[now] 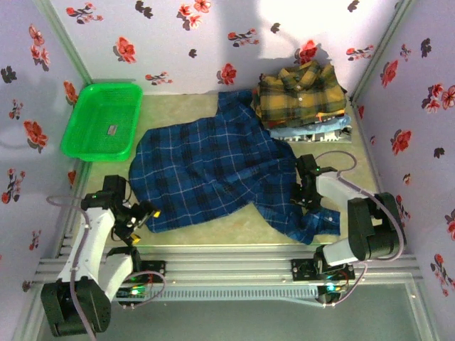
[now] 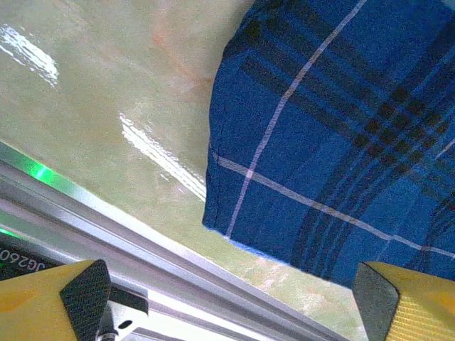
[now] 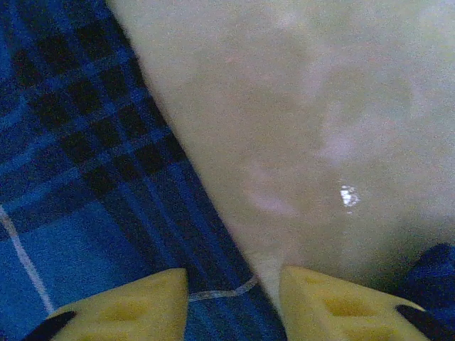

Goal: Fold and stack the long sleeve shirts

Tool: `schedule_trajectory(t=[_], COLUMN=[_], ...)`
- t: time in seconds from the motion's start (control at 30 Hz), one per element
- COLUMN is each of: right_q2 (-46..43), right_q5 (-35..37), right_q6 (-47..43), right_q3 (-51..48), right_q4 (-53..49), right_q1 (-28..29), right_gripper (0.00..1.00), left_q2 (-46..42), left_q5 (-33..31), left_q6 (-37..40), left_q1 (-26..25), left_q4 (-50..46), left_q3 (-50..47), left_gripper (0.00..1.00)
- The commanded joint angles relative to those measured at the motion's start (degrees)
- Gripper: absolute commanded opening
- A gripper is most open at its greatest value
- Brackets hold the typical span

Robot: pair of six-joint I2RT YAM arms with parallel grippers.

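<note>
Worktop (image 1: 178, 110) carries the dark blue plaid shirt (image 1: 206, 167), spread flat, long axis far-right to near-left. The mustard plaid shirt (image 1: 298, 92) tops a folded stack beyond its collar. Left claw (image 1: 144, 214), open, at its near-left corner; right claw (image 1: 307, 193), open, straddling its right hem.

This cell is brightly lit from overhead, and a soft grey shadow falls on the back wall (image 1: 291, 25). Shadows on the table (image 1: 181, 106) are faint and soft-edged. From the left wrist, the glossy table throws back white streaks of glare. A green glow tints the metal rail (image 2: 85, 213), and the weave of the blue plaid shirt (image 2: 334, 142) is crisp. The right wrist view is hazy and out of focus: the plaid smears, the right pincer (image 3: 234, 312) blurs at the bottom edge, one small glint sparkles on the table, and the lower right corner falls dark.
</note>
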Motion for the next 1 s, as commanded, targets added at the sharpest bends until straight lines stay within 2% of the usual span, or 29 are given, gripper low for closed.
schedule_trajectory(t=[0.0,0.1,0.3,0.43,0.57,0.63,0.7,0.77,0.87,0.97], right_q2=[2.25,2.64,2.27,2.38,2.45,2.62,2.27,0.73,-2.74,-6.33], right_q5=[-1.30,-0.90,-0.90,-0.76,-0.63,-0.46,-2.04,-1.68,-0.94,0.82], right_q6=[1.11,1.63,2.22,2.13,2.22,3.09,4.34,5.38,6.19,6.47], right_q3=[-0.75,-0.21,-0.13,0.31,0.81,0.82,1.29,2.55,4.01,5.04], right_q4=[2.54,1.45,1.56,1.45,1.04,0.96,0.60,-1.27,-4.42,-7.47], right_q1=[0.78,1.04,1.78,2.34,3.03,3.31,3.55,4.15,4.15,4.15], right_gripper=[0.33,0.26,0.23,0.21,0.17,0.13,0.09,0.06,0.00,0.00], left_q2=[1.65,1.93,-2.78,-4.06,-0.39,1.53,2.52,1.62,-1.01,-2.93], left_q5=[-2.12,-1.71,-0.94,1.50,1.78,1.80,1.75,0.14,-3.54,-4.26], left_q6=[-2.06,-4.12,-8.81,-12.72,-13.55,-13.64,-13.92,-12.88,-9.53,-9.42], left_q1=[-1.76,-4.23,-8.52,-8.71,-8.97,-8.91,-8.79,-8.74,-7.79,-7.48], left_q4=[-1.46,-1.09,-3.39,1.57,7.26,10.25,12.15,9.82,4.06,2.58], left_q3=[-0.93,-1.65,-5.35,-8.22,-8.24,-8.77,-8.99,-7.35,-5.12,-5.16], left_gripper=[0.91,0.89,0.85,0.79,0.69,0.59,0.41,0.27,0.15,0.00])
